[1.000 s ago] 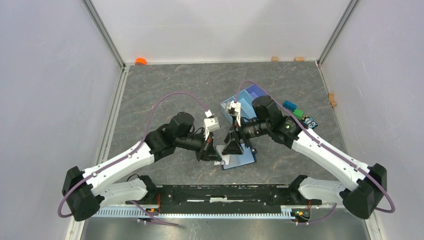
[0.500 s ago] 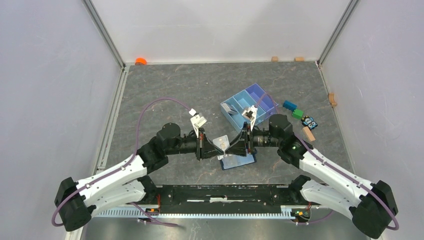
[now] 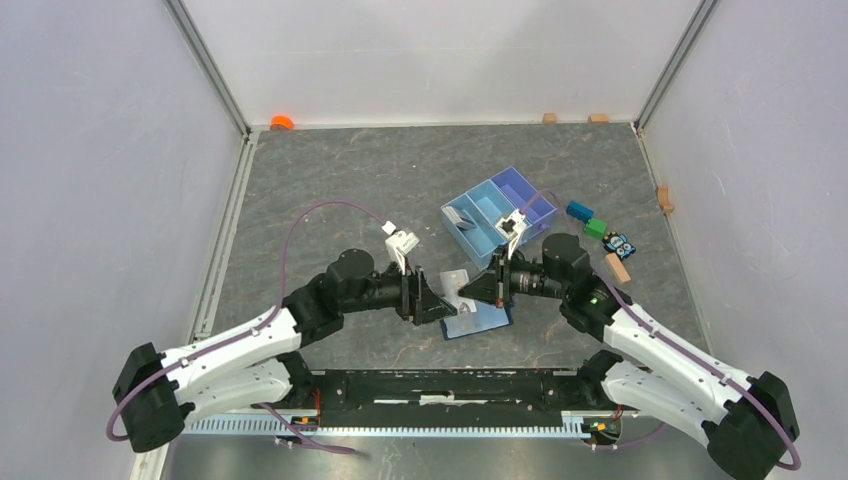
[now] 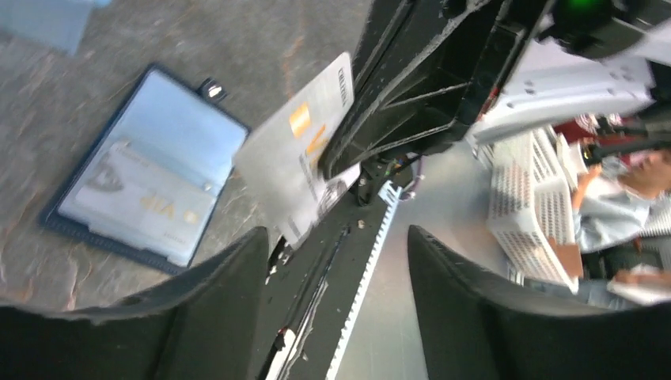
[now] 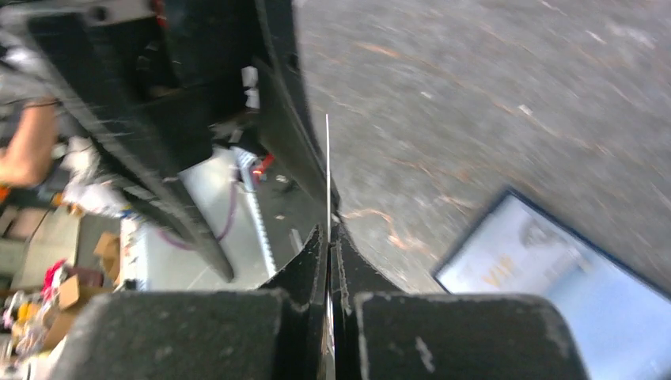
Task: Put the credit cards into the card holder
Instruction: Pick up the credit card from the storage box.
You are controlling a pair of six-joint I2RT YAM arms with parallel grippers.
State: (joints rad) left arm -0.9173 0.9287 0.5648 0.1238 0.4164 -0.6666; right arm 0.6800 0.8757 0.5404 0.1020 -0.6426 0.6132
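One pale credit card point(image 3: 456, 281) is held off the table, my right gripper point(image 3: 468, 290) shut on its edge. In the right wrist view that credit card point(image 5: 327, 166) shows edge-on as a thin line rising from my right gripper point(image 5: 329, 237). My left gripper point(image 3: 445, 304) faces it from the left, open; in the left wrist view the credit card point(image 4: 297, 154) stands beyond my left gripper point(image 4: 340, 269), with nothing between the fingers. Below lies the open navy card holder point(image 3: 480, 319), and a card point(image 4: 146, 190) sits in its light-blue pocket.
A light-blue and purple tray point(image 3: 520, 197) stands behind the grippers with pale cards point(image 3: 462, 218) in its left compartment. Small coloured toy blocks point(image 3: 596, 228) lie to its right. The arms' base rail point(image 3: 450, 385) runs along the near edge.
The card has passed from hand to hand: my left gripper opened and let it go, while my right gripper shut on it. Both grippers stayed about where they were.
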